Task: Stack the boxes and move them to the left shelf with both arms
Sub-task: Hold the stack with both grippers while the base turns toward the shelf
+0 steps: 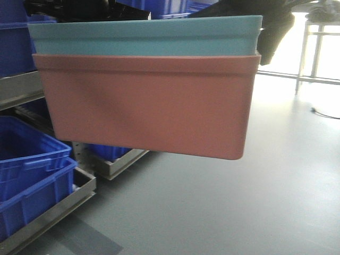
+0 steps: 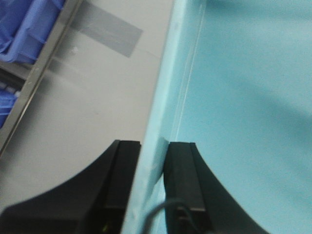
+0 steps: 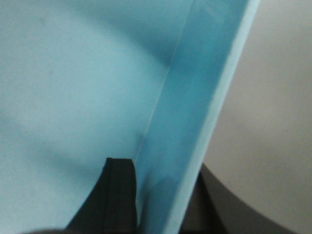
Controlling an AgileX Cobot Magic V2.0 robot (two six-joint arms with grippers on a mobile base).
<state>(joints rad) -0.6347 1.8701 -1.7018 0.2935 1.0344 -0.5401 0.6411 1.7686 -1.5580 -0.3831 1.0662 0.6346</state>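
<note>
**L claw (image 2: 152,146) & R claw (image 3: 161,183) clamped on bin walls**

Each claw is closed on a side wall of the light blue bin (image 2: 234,97), w/ one finger inside and one outside, on opp. ends. Front view: this bin sits nested in the salmon pink bin (image 1: 146,106). The stack hangs above the grey floor (image 1: 239,212), near the steel rack (image 1: 114,164) w/ dark blue bins (image 1: 32,170).

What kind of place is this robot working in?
Likely a warehouse or factory storage area: dark blue bins in steel racks, a wide grey floor, and the light blue box stacked in the pink box.
</note>
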